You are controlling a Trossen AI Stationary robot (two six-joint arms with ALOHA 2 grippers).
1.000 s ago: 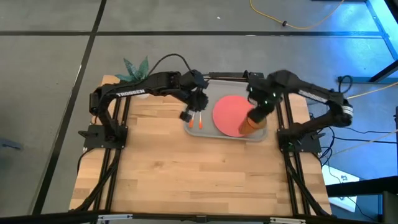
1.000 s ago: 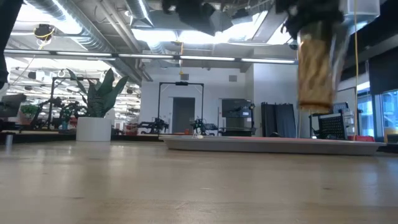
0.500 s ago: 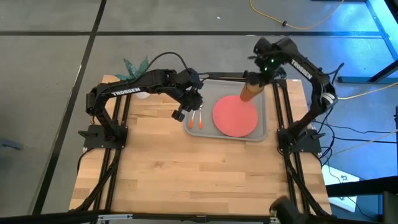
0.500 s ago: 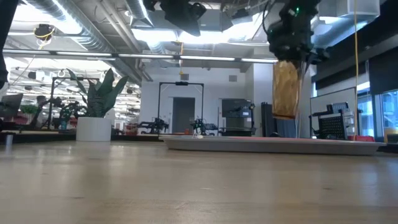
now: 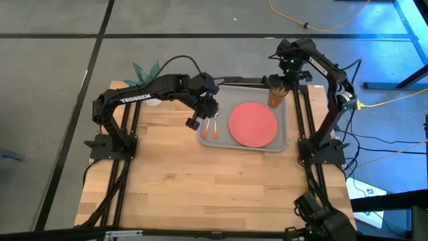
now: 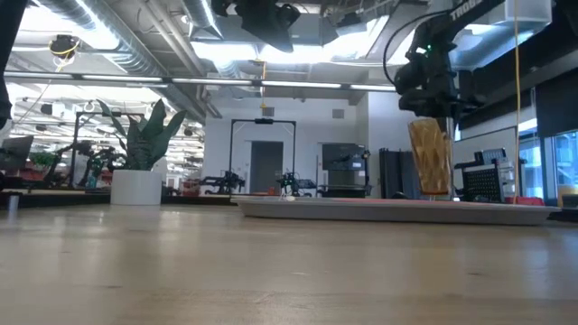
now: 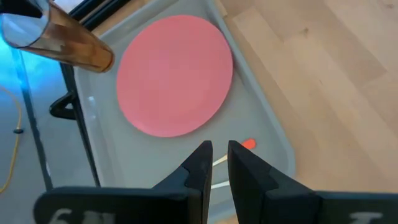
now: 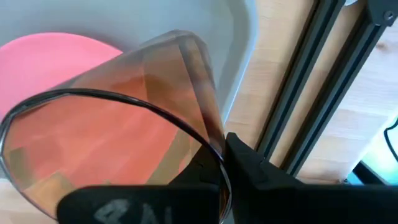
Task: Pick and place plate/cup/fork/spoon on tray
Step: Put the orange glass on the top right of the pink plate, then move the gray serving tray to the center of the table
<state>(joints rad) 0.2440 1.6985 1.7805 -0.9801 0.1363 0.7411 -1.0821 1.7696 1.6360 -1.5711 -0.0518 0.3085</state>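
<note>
A: Start at the near side. Why do the fork and spoon lie at that end of the tray (image 5: pixel 282 137)?

B: Their orange handles (image 5: pixel 211 129) sit side by side at the tray's left end, beside the plate (image 5: pixel 253 124), which takes the middle. That leaves the far right corner free, and there the right fingers (image 5: pixel 281 82) hold the cup (image 5: pixel 275 96).

A: Held how?

B: Pinched by the rim, one finger inside and one outside; the right wrist view shows a dark finger (image 8: pixel 249 171) tight against the wall. In the low view the cup (image 6: pixel 430 156) hangs upright with its base just above the tray rim (image 6: pixel 397 210), so I'd judge it is being lowered, not yet set down.

A: And the left fingers (image 5: pixel 199 118)?

B: Narrow, nearly together, holding nothing, up above the tray's left edge near the handles.

A: What can't you make out?

B: Which handle is the fork's; the metal ends are too small to tell. The left wrist view shows only one orange tip (image 7: pixel 248 144). And whether the cup's base touches the tray is unclear.
</note>
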